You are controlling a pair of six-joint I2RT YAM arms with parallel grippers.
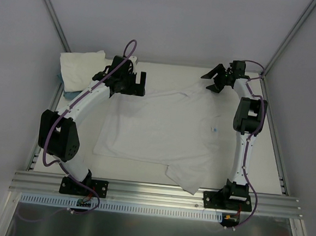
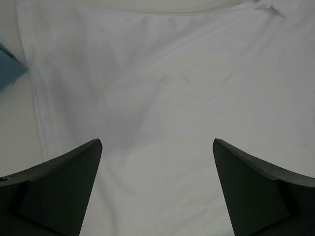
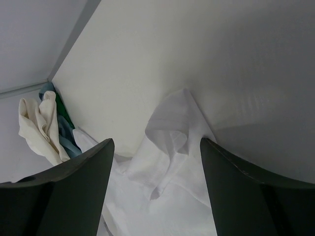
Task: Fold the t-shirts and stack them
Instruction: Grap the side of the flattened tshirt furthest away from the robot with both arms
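Observation:
One white t-shirt (image 1: 162,129) lies spread over the middle of the table, with a sleeve hanging toward the near edge. My left gripper (image 1: 137,84) hovers over its back left part, open, with only flat white cloth (image 2: 162,88) between its fingers (image 2: 64,187). My right gripper (image 1: 214,80) is above the shirt's back right corner. It is open, and a crumpled sleeve (image 3: 172,128) lies below the gap (image 3: 155,142) untouched. A folded cream-white pile (image 1: 82,68) sits at the back left corner.
A teal-blue flat item (image 1: 67,93) pokes out from under the folded pile and shows at the left edge of the left wrist view (image 2: 10,64). Grey walls and metal rails close in the table (image 1: 264,159) on three sides. The pile (image 3: 37,128) appears far off in the right wrist view.

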